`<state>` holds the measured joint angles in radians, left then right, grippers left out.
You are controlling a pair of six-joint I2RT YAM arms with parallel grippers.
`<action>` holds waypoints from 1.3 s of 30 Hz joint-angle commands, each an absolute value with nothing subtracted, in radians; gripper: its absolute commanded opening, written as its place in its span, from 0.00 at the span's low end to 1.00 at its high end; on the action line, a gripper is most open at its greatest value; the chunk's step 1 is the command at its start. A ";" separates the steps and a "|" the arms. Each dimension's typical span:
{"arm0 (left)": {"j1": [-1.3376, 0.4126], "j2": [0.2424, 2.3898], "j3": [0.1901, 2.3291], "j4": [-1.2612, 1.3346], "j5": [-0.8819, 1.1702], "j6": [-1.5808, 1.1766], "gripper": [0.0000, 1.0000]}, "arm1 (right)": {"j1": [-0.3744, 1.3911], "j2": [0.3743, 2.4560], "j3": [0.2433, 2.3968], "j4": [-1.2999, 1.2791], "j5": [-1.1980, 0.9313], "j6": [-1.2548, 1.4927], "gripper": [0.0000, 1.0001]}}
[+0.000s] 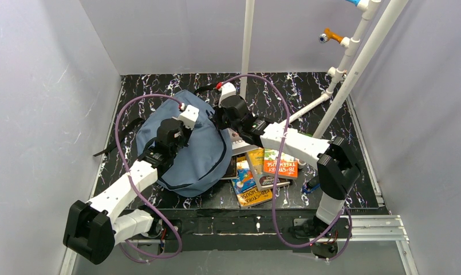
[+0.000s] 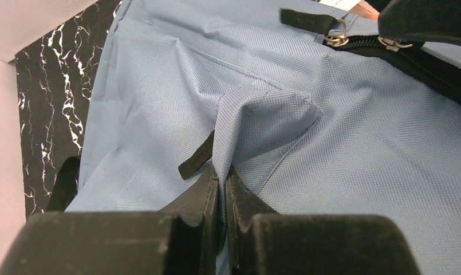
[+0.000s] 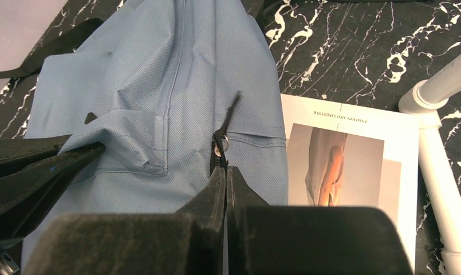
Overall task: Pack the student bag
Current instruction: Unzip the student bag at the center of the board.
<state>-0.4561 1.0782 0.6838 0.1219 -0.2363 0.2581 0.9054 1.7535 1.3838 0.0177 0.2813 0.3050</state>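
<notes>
The student bag (image 1: 193, 157), slate-blue with black zipper trim, lies left of centre on the table. My left gripper (image 1: 179, 127) is shut on a raised fold of its blue fabric (image 2: 262, 114), which is pinched between the jaws (image 2: 222, 175). My right gripper (image 1: 217, 117) is shut on the bag's black zipper (image 3: 219, 150) at the bag's right edge, with the jaws closed (image 3: 226, 169) just below the metal pull ring. Two zipper pulls (image 2: 338, 39) show in the left wrist view. The bag's opening and inside are hidden.
Several books (image 1: 265, 172) lie in a loose pile right of the bag. A white magazine (image 3: 342, 160) lies beside the bag under my right arm. White pipes (image 1: 331, 86) stand at the back right. A black strap (image 1: 110, 150) trails left. Walls enclose the table.
</notes>
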 commanded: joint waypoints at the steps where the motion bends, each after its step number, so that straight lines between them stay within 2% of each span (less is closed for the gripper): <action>1: -0.446 1.049 0.723 0.149 -0.322 0.261 0.00 | 0.890 1.733 1.381 0.105 0.229 0.331 0.01; 7: -0.446 1.060 0.726 0.148 -0.342 0.250 0.00 | 0.884 1.734 1.369 0.136 0.164 0.328 0.01; 9: -0.445 1.094 0.739 0.145 -0.416 0.226 0.00 | 0.884 1.734 1.376 0.130 0.117 0.310 0.01; 12: -0.442 1.179 0.797 0.111 -0.629 0.172 0.00 | 0.884 1.700 1.329 0.135 0.073 0.280 0.01; 13: -0.434 1.215 0.834 0.079 -0.668 0.141 0.00 | 0.884 1.674 1.292 0.144 0.063 0.280 0.01; 14: -0.381 1.276 0.905 -0.063 -0.675 0.033 0.00 | 0.885 1.616 1.198 0.156 -0.004 0.299 0.01; 16: -0.337 1.315 0.962 -0.134 -0.570 -0.064 0.00 | 0.925 1.494 1.036 0.238 -0.086 0.382 0.01; 19: -0.335 1.337 0.975 -0.162 -0.475 -0.089 0.00 | 0.969 1.359 0.906 0.290 -0.080 0.477 0.01; 21: -0.335 1.341 0.994 -0.191 -0.364 -0.081 0.00 | 0.968 1.339 0.902 0.244 -0.015 0.465 0.01; 22: -0.335 1.331 1.012 -0.240 -0.314 -0.101 0.21 | 0.968 1.339 0.908 0.264 -0.018 0.465 0.01; 23: -0.336 1.297 1.023 -0.302 -0.294 -0.164 0.47 | 0.968 1.341 0.911 0.281 -0.028 0.464 0.01; 24: -0.335 1.245 1.027 -0.379 -0.267 -0.277 0.65 | 0.968 1.339 0.910 0.287 -0.039 0.453 0.01; 25: -0.335 1.183 1.046 -0.459 -0.187 -0.378 0.73 | 0.968 1.330 0.892 0.300 -0.052 0.437 0.01; 28: -0.336 1.131 1.124 -0.584 -0.067 -0.548 0.73 | 0.968 1.315 0.851 0.341 -0.075 0.427 0.01; 30: -0.337 1.127 1.154 -0.609 0.098 -0.623 0.70 | 0.968 1.297 0.821 0.375 -0.092 0.419 0.01; 33: -0.337 1.150 1.145 -0.601 0.234 -0.741 0.65 | 0.968 1.274 0.793 0.405 -0.109 0.406 0.01; 39: -0.372 1.274 1.147 -0.570 0.274 -0.822 0.58 | 0.965 1.239 0.754 0.442 -0.139 0.372 0.01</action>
